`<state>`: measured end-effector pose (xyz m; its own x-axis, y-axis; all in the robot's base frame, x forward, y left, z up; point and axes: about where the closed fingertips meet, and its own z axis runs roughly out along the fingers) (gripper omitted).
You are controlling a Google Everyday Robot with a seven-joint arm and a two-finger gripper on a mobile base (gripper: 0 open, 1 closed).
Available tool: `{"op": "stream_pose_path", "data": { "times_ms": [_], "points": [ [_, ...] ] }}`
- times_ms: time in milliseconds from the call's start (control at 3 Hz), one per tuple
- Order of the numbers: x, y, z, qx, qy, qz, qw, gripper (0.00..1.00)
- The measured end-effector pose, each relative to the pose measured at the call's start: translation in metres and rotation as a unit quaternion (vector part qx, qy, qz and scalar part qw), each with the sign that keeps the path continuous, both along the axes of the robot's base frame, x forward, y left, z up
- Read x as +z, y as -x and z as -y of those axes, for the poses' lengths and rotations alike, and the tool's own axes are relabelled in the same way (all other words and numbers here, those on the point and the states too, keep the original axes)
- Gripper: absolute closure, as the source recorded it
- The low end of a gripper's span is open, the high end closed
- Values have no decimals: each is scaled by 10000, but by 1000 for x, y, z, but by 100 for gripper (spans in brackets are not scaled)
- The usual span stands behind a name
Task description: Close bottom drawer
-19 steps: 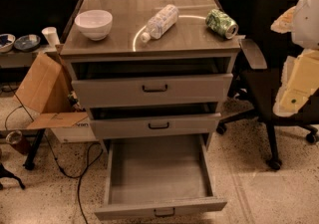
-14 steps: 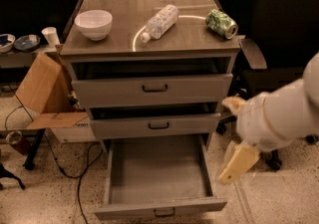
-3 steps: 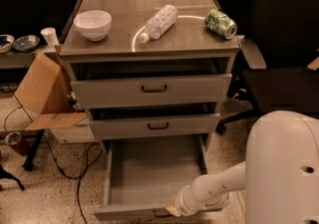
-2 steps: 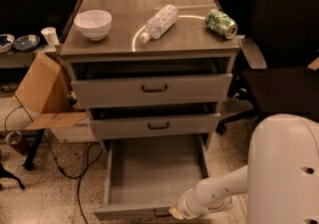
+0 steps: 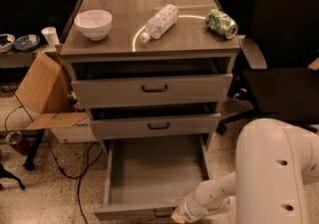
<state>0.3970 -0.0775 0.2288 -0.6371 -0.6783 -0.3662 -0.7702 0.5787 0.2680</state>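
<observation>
The bottom drawer [image 5: 154, 170] is the lowest of three grey drawers and stands pulled far out, its plain grey interior bare. Its front panel [image 5: 132, 212] with the small dark handle [image 5: 162, 213] is at the frame's lower edge. My white arm [image 5: 271, 168] comes in from the lower right. My gripper [image 5: 180, 214] is at the right part of the drawer's front panel, just right of the handle, partly cut off by the frame's edge.
The top drawer [image 5: 152, 88] and middle drawer [image 5: 157, 126] each stand slightly out. On the cabinet top lie a white bowl [image 5: 93, 23], a plastic bottle [image 5: 160, 20] and a green can [image 5: 221, 23]. A black chair [image 5: 284, 83] is at the right, a cardboard box [image 5: 42, 93] and cables [image 5: 75, 168] at the left.
My arm came in from the right and dropped to the bottom drawer's front. In the last second the gripper has shifted slightly down and right. The drawer stays as far out as before.
</observation>
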Motion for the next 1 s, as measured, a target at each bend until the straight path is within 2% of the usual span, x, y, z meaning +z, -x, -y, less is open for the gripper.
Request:
{"op": "stream_pose_path", "data": {
  "times_ms": [667,1000],
  "points": [
    [-34,-6,19,-78,424,-397,9983,100],
    [-46,-17,23,-21,779,-599,9952,100]
  ]
}}
